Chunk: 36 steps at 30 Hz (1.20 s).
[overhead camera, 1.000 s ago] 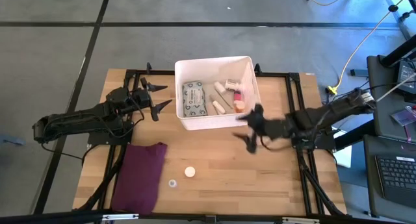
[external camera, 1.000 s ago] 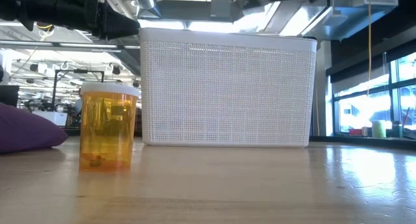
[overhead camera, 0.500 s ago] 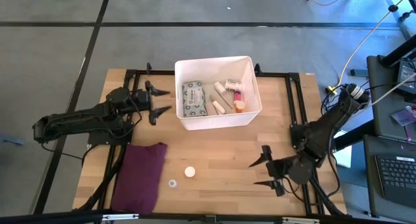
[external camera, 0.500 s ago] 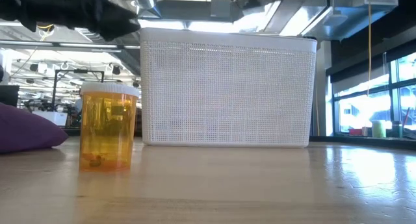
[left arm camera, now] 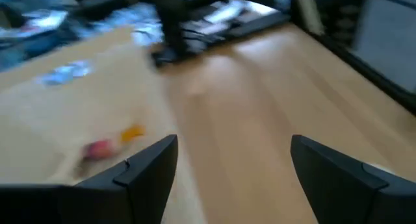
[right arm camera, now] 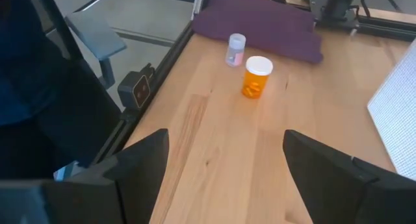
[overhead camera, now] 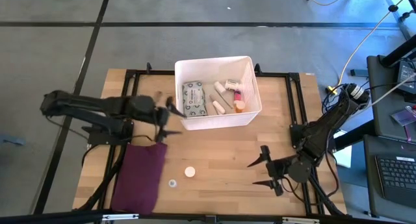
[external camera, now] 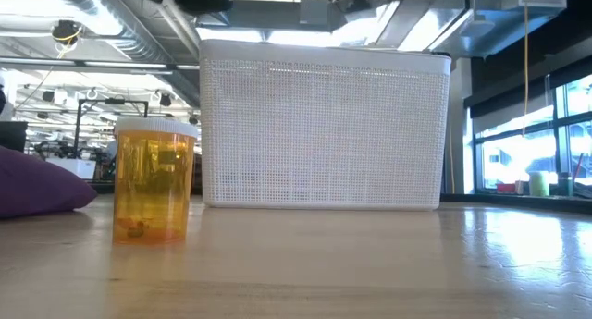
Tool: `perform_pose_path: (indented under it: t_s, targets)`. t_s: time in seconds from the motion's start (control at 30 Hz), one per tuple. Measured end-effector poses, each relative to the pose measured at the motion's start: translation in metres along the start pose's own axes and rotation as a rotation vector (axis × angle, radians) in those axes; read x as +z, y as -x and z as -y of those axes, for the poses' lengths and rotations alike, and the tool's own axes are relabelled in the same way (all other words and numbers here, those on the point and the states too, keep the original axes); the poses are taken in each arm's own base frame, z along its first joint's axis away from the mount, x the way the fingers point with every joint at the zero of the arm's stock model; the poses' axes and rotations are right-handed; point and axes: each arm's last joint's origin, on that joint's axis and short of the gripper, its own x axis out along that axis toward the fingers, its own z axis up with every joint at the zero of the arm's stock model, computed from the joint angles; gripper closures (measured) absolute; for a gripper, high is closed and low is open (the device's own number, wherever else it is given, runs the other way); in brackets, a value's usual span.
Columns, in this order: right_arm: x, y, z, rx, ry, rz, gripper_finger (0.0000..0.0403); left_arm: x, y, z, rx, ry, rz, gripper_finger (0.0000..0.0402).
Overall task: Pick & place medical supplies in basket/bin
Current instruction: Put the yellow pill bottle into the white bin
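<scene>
The white bin (overhead camera: 249,86) stands at the table's far middle. In it lie a grey-green packet (overhead camera: 194,99) and several small white tubes and bottles (overhead camera: 227,94). An orange pill bottle with a white cap (overhead camera: 190,172) and a small clear vial (overhead camera: 172,183) stand on the table in front of the bin; the right wrist view shows the bottle (right arm camera: 255,76) and the vial (right arm camera: 235,50) too. My left gripper (overhead camera: 168,119) hangs open by the bin's near left corner. My right gripper (overhead camera: 257,172) is open over the near right of the table, pointing at the bottle.
A maroon cloth (overhead camera: 140,175) lies flat at the near left, beside the bottle and vial. Bare wood lies between the bin's near wall (external camera: 324,125) and my right gripper. Black frame rails (overhead camera: 296,100) run along the table's sides.
My left gripper has swung from the far left of the bin toward the table's near edge and right, to the bin's near left corner. My right gripper has dropped from the bin's near right corner to the near right of the table, then kept still. Both have stayed open.
</scene>
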Motion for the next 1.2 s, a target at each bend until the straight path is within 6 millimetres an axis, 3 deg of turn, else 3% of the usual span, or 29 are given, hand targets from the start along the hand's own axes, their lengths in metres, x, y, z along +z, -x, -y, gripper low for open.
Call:
perform_pose_path:
  t_s: [0.13, 0.27, 0.53, 0.77, 1.2]
  targets:
    - [0.0, 0.0, 0.0, 0.001, 0.002, 0.0, 0.0099, 0.009, -0.031, 0.023, -0.216, -0.06, -0.097, 0.0111]
    - [0.0, 0.0, 0.0, 0.0, -0.005, -0.001, 0.0099, 0.009, -0.059, 0.047, -0.321, -0.071, -0.181, 0.0111]
    - [0.0, 0.0, 0.0, 0.0, -0.021, -0.002, 0.0099, 0.0, -0.09, 0.088, -0.438, -0.083, -0.308, 0.0111]
    - [0.0, 0.0, 0.0, 0.0, -0.021, -0.002, 0.0099, -0.011, -0.107, 0.104, -0.41, -0.117, -0.362, 0.0111]
    - [0.0, 0.0, 0.0, 0.0, -0.025, -0.001, 0.0099, -0.027, -0.125, 0.112, -0.403, -0.122, -0.434, 0.0111]
